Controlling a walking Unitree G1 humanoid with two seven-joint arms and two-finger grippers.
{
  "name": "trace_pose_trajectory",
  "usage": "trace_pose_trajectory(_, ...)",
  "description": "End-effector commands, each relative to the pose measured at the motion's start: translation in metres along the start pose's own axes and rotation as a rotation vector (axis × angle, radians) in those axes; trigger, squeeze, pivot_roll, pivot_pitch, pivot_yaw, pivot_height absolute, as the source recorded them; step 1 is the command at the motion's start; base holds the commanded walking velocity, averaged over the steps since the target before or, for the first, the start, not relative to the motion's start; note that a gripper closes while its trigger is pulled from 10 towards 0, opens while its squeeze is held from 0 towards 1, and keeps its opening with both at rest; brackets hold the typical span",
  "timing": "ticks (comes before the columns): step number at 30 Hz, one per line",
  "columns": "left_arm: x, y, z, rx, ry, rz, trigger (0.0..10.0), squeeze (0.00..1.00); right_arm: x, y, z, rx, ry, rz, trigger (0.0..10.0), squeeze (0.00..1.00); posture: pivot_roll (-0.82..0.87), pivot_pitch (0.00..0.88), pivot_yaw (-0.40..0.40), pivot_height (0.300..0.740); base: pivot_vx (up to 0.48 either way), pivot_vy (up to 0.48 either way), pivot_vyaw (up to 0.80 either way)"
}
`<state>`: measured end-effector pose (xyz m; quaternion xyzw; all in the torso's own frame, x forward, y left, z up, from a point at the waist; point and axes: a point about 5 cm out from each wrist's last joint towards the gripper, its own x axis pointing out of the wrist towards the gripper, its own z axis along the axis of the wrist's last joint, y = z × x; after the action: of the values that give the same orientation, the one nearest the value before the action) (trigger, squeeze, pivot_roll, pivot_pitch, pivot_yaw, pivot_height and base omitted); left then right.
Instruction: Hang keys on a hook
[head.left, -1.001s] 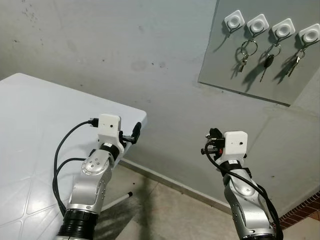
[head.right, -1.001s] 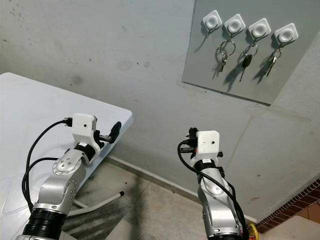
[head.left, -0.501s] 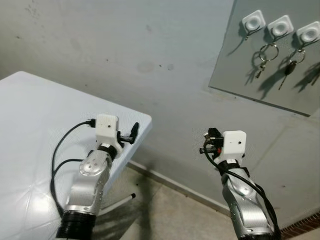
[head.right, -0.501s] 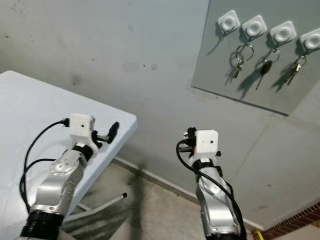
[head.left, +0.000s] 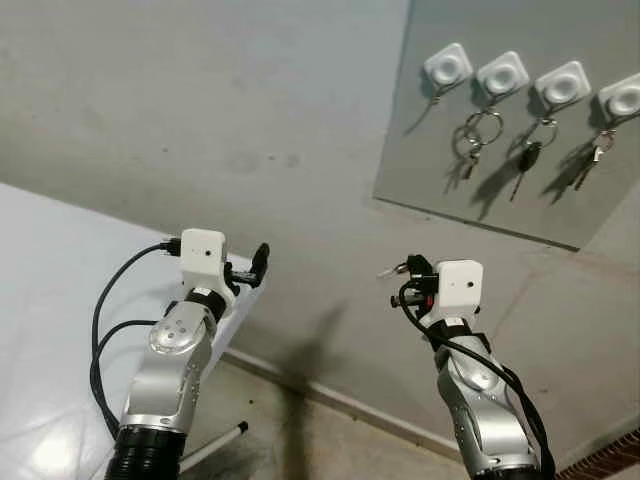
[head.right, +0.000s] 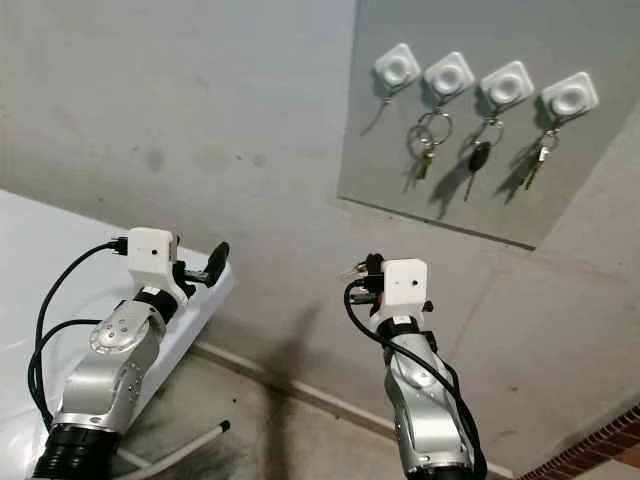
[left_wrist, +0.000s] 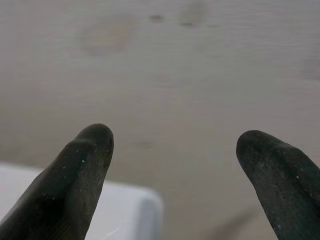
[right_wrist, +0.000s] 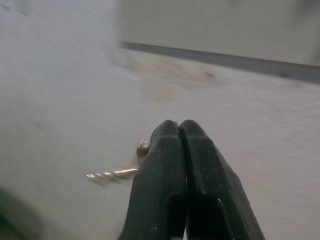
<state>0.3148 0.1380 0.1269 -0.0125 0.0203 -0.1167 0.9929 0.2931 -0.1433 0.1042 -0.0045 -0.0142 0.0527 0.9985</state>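
Both arms raised toward the wall; right gripper (right_wrist: 180, 131) pinched on a key (right_wrist: 114, 174), left gripper (left_wrist: 175, 150) spread, empty.

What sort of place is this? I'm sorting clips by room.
Probably a bare utility or entry corner of a home: rough grey plaster wall, grey board with four white hooks, three holding keys, and a white folding table.

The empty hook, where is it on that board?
The empty hook is the leftmost of four white hooks on the grey board on the wall, upper right in the head views, beside the hook holding a key ring.
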Motion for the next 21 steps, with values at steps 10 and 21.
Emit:
trace_pose_trajectory(10, -0.002, -0.025, 0.024, 0.111, -0.109, -0.152, 10.0, 0.0, 0.008, 0.008, 0.016, -0.015, -0.056, 0.171, 10.0, 0.0, 0.03, 0.0, -0.015, 0.74, 0.0, 0.0, 0.0)
trace_pose_trajectory(21, -0.003, -0.044, 0.055, 0.109, -0.207, -0.206, 10.0, 0.0, 0.017, 0.027, 0.058, -0.008, -0.211, 0.37, 10.0, 0.0, 0.04, 0.0, -0.037, 0.74, 0.0, 0.0, 0.0)
